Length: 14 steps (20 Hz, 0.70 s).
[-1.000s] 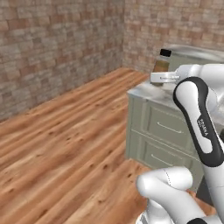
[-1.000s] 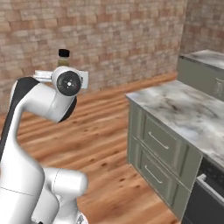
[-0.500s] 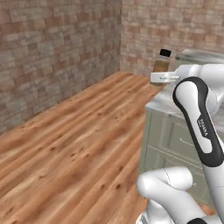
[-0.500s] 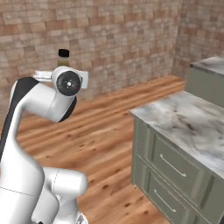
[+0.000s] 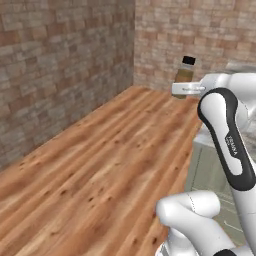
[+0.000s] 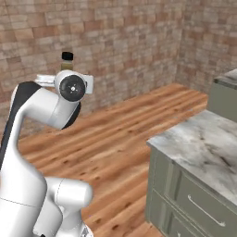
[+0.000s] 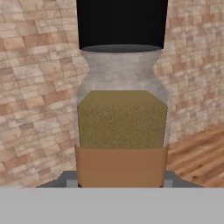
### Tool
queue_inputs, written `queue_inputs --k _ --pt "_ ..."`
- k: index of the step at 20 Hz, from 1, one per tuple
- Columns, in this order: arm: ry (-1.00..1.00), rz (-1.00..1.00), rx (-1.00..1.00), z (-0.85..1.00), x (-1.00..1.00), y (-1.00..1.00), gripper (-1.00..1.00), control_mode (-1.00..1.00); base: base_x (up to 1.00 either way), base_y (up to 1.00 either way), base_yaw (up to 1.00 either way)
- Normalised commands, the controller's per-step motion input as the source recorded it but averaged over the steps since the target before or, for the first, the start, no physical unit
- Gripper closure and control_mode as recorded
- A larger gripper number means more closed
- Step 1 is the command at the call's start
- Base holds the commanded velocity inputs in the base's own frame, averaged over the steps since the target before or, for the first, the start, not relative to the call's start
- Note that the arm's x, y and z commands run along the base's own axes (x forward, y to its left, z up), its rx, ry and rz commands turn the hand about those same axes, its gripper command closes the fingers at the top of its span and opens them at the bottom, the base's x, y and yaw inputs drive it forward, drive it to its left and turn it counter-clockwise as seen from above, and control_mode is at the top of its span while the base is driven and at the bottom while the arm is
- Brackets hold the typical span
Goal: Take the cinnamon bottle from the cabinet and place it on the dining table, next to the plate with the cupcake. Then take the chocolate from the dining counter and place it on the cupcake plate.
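So the cinnamon bottle (image 7: 122, 109) is clamped in the claw (image 7: 122, 183), upright, with its black cap on top and the brown powder seen through the clear glass above a tan label. In the hand view the bottle is seen dead centre, its lower part pinched between the two dark fingertips (image 7: 65, 180). In the left base view the bottle (image 5: 185, 75) is carried high in the air at the end of the white arm, well above the wooden floor (image 5: 100, 165), with a brick wall (image 5: 60, 65) behind it. In the right base view the black cap (image 6: 67, 56) is seen poking up just behind the arm's wrist joint.

Compared with the earlier frames, the whole picture is shifted, so the base is being driven or turned: the marble-topped bench (image 6: 203, 148) with its sage-green drawers is now pushed further toward the right edge, and more floor and brick wall are shown. The bottle is kept in the same pinch, same height, nothing slipped.
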Motion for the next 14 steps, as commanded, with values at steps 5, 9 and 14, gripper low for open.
queue_inputs --k 5,9,14 --pt "0.00 0.00 0.00 0.00 0.00 0.00 1.00 1.00 0.88 0.35 -0.26" --pt "0.00 0.00 0.00 0.00 0.00 0.00 1.00 1.00 0.78 0.36 -0.38" --pt "0.00 0.00 0.00 0.00 0.00 0.00 1.00 1.00 0.74 0.36 -0.43"
